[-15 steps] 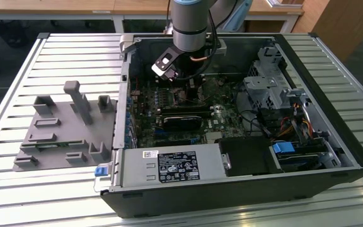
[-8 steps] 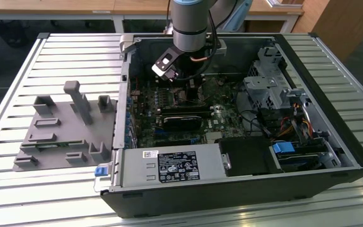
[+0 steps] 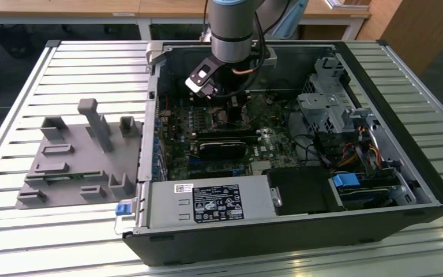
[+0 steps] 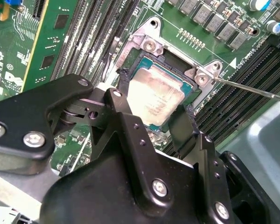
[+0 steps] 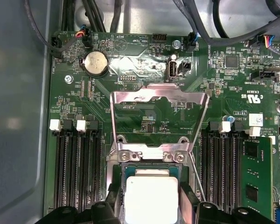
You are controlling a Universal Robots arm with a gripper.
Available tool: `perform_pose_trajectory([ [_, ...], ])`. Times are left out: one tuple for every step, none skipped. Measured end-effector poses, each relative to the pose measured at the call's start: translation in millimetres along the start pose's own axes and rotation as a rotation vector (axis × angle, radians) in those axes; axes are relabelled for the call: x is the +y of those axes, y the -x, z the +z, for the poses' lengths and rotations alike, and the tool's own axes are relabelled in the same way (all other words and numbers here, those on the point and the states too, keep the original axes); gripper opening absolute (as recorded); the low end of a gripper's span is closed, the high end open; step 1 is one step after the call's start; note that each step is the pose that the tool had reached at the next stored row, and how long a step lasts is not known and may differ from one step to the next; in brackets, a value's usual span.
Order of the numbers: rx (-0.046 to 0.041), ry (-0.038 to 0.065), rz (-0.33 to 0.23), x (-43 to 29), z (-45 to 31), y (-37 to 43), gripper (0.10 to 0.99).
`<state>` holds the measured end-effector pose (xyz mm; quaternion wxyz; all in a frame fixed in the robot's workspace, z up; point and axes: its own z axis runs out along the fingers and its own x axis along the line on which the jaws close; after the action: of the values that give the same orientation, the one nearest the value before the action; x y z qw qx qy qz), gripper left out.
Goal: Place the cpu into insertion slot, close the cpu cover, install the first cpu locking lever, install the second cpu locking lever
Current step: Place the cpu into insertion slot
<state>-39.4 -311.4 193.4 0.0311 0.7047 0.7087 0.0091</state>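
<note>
Gripper (image 4: 151, 112) fingers (image 4: 126, 100) stand open at two opposite edges of the cpu, in the upper centre of the exterior view. The cpu lies in or just over the slot (image 4: 170, 58). The cover (image 5: 158, 89) stands raised open.

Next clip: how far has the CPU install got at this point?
Done: nothing complete yet. In hand: the claw is open around the cpu, which sits at the insertion slot; whether it is fully seated I cannot tell. Left: the cpu cover is flipped open over the board, and a lever rod juts free beside the slot, so cover and both levers remain.
</note>
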Motion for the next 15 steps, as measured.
perform_pose_trajectory([
  [0.0, 0.0, 0.0, 0.0, -0.7, 0.0, 0.612],
  [0.0, 0.0, 0.0, 0.1, -1.6, 0.1, 0.612],
  [0.0, 0.0, 0.0, 0.2, -2.6, 0.1, 0.612],
  [0.0, 0.0, 0.0, 0.2, -3.7, 0.1, 0.612],
  [0.0, 0.0, 0.0, 0.3, -4.7, 0.1, 0.612],
  [0.0001, 0.0, 0.0, 0.3, -5.7, 0.2, 0.612],
  [0.0001, 0.0, 0.0, 0.4, -6.7, 0.2, 0.612],
  [0.0001, 0.0, 0.0, 0.5, -7.5, 0.2, 0.612],
  [0.0001, 0.0, 0.0, 0.5, -8.3, 0.2, 0.612],
  [0.0001, 0.0, 0.0, 0.6, -9.2, 0.3, 0.612],
  [0.0001, 0.0, 0.0, 0.6, -10.2, 0.3, 0.612],
  [-0.0001, 0.0, 0.0, 0.7, -11.4, 0.4, 0.612],
  [0.0, -0.001, 0.0, 0.8, -12.5, 0.4, 0.612],
  [0.0, -0.001, 0.0, 0.8, -13.4, 0.4, 0.6],
  [0.0, -0.001, 0.0, 0.9, -14.2, 0.4, 0.6],
])
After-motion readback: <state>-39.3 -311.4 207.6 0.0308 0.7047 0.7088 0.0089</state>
